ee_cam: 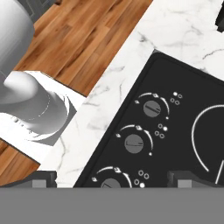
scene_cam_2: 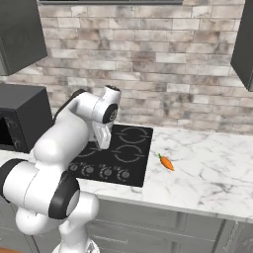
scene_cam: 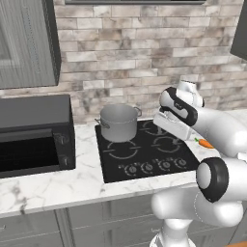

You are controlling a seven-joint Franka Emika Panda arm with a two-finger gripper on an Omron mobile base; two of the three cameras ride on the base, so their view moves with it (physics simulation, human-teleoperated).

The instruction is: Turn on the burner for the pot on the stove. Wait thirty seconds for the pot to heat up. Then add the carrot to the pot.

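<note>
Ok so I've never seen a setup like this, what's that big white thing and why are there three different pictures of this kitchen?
The white thing is a robot arm on a wheeled base, in a computer-drawn kitchen. Two pictures come from cameras behind it, left and right. The third looks down from its hand at the stove's knobs; the gripper is open and holds nothing. On the marble counter sits a black stove with a grey pot on its back left burner. A small carrot lies on the counter right of the stove. A black oven box stands left.

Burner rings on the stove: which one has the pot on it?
The back-left ring: the pot sits on it, by the wall and the microwave. The other three rings are bare.
</note>
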